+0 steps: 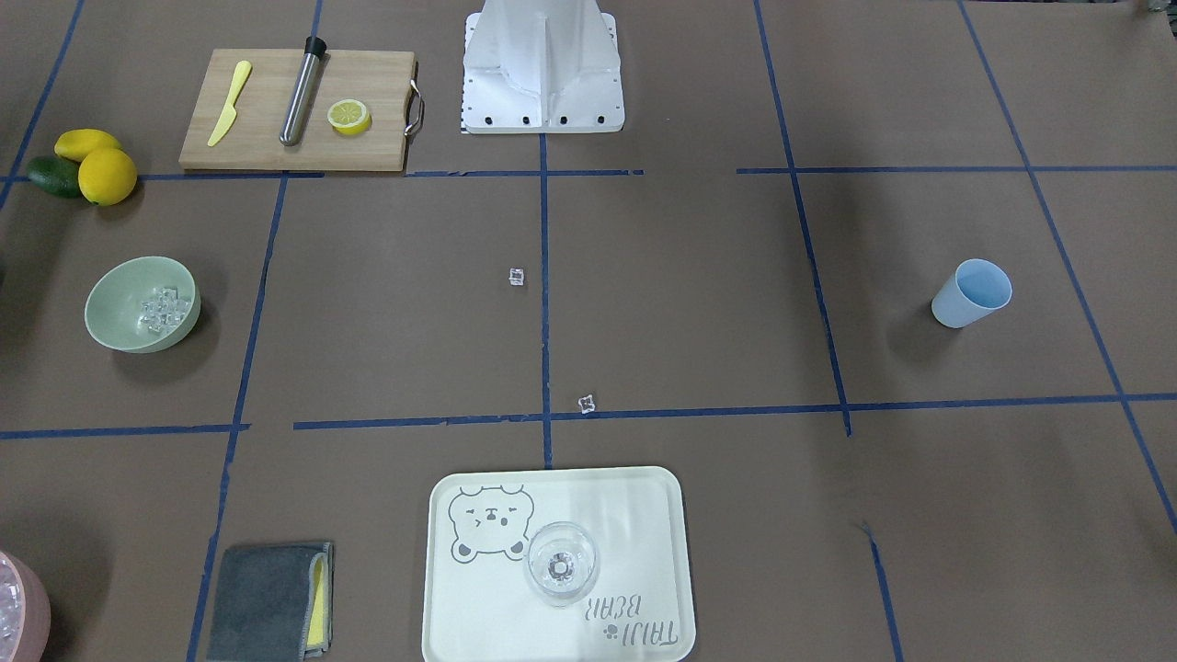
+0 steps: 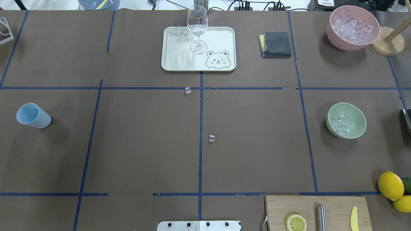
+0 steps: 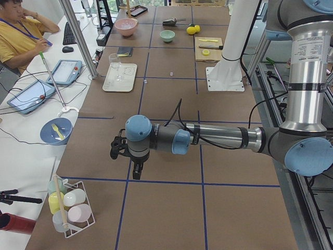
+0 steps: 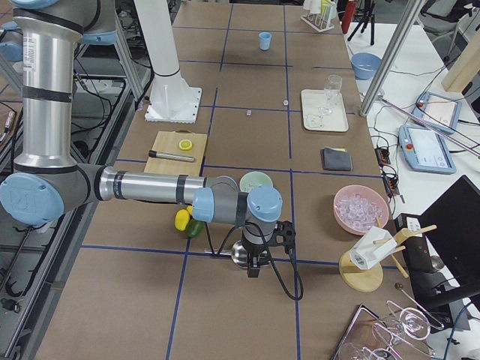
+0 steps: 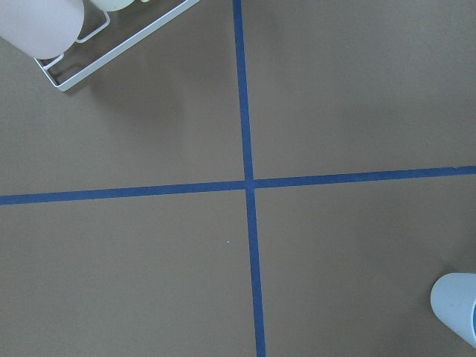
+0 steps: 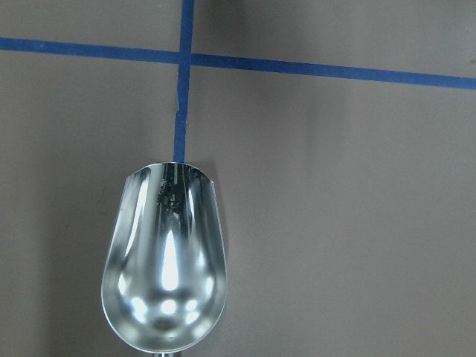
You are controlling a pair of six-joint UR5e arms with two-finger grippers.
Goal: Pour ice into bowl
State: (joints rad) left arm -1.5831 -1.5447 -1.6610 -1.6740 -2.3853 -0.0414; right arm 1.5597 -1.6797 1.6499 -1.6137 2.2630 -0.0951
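Observation:
The pale green bowl (image 1: 142, 303) (image 2: 346, 120) stands upright on the robot's right side with a small heap of ice (image 1: 164, 308) (image 2: 339, 125) inside. Two loose ice cubes (image 2: 188, 90) (image 2: 211, 138) lie mid-table. A light blue cup (image 2: 33, 115) stands upright on the left side. My right gripper (image 4: 254, 268) hovers beyond the bowl, toward the table's right end. An empty metal scoop (image 6: 163, 260) shows below its wrist camera; I cannot tell whether the gripper is open or shut. My left gripper (image 3: 137, 173) hangs over bare table near the cup (image 5: 455, 306); I cannot tell its state either.
A pink bowl (image 2: 352, 27) full of ice stands at the far right corner. A tray (image 2: 224, 35) holds a wine glass (image 2: 197, 29), with a grey cloth (image 2: 275, 44) beside it. A cutting board (image 1: 294, 110), lemons (image 1: 106, 175) and a cup rack (image 3: 70, 208) stand at the table's edges.

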